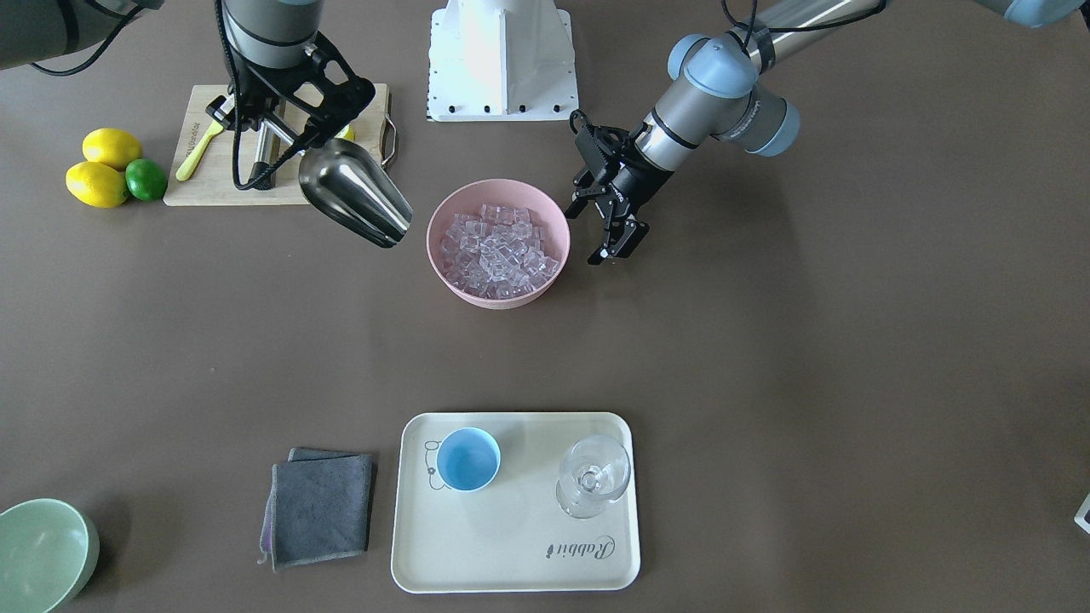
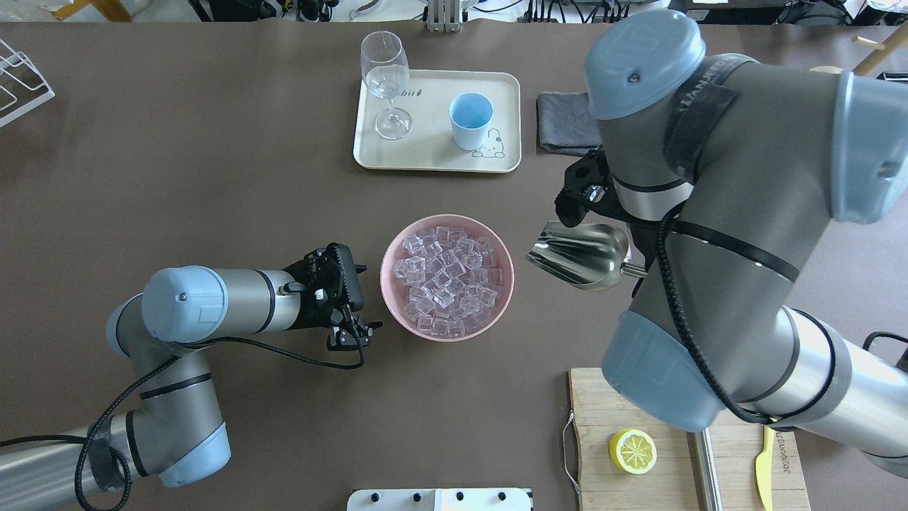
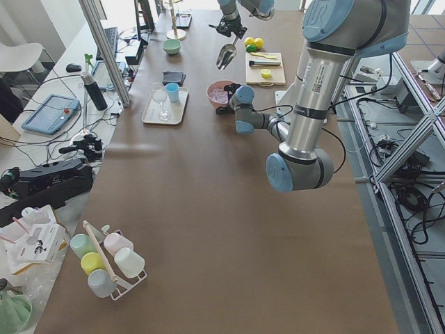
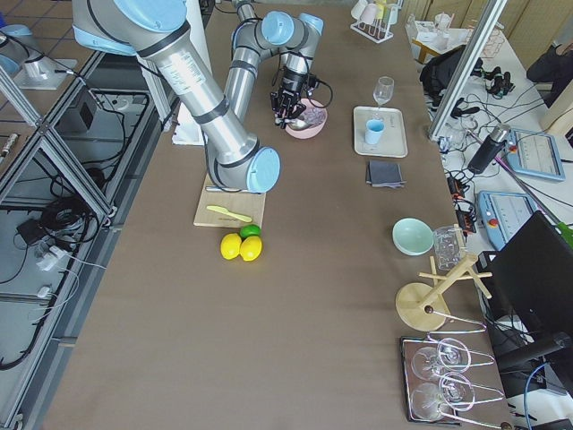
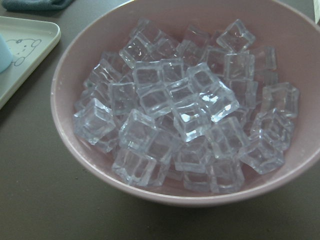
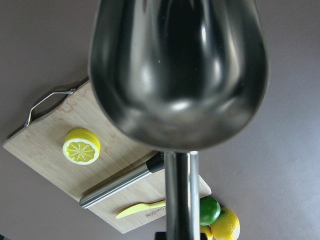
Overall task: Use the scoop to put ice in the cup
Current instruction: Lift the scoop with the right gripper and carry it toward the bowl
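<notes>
Overhead view. Right gripper (image 1: 298,136) pinching scoop (image 2: 578,254) by handle; trough held above table at 3 o'clock from pink bowl (image 2: 386,284), mouth toward it. Ice (image 2: 445,280) heaped in bowl. Left gripper (image 1: 611,249) spread, just beside rim at bowl's 9 o'clock. Cup (image 2: 471,119) upright on tray (image 2: 433,160), at bowl's 12 o'clock.

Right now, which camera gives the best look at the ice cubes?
The left wrist-mounted view: the ice fills the picture, each cube distinct inside the pink bowl. The overhead and front-facing views show only a small glassy pile there; both side views show hardly more than the bowl; the right wrist-mounted view shows none.
</notes>
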You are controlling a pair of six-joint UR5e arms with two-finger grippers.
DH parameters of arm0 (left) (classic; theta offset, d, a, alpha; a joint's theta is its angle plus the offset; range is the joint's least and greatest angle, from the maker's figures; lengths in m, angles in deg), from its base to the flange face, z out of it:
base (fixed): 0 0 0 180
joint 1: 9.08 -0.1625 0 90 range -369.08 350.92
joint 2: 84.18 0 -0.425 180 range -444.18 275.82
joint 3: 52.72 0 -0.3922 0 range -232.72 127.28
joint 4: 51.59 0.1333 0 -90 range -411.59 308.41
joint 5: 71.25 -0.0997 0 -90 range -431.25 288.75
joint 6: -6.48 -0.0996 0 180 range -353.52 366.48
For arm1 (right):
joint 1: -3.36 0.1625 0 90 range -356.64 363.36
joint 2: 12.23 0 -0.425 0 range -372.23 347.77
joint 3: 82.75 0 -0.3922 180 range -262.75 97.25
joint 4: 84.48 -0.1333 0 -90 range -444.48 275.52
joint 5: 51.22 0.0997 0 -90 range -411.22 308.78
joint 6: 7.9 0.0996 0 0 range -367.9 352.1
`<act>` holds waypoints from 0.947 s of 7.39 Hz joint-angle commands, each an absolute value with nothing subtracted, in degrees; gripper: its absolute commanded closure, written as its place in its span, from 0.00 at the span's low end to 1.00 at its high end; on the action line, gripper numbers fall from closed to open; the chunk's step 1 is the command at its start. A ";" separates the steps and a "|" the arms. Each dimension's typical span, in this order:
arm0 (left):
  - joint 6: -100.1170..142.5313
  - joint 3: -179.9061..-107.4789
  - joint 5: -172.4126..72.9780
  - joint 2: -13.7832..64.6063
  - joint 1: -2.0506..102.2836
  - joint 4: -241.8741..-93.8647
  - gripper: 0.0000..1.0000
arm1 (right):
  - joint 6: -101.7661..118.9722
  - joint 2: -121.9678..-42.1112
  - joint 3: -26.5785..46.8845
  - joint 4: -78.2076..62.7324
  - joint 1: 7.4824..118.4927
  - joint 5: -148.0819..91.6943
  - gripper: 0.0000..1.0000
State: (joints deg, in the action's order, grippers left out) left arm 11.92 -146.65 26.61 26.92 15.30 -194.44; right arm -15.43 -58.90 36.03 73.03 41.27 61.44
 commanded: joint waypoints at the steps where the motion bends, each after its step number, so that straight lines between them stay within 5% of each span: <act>1: 11.75 -146.42 26.75 26.82 15.00 -195.64 0.02 | -19.83 -47.08 26.97 86.67 37.82 58.30 1.00; 7: 11.84 -146.33 27.19 26.30 14.91 -195.91 0.02 | -25.12 -33.77 3.49 91.39 35.53 51.27 1.00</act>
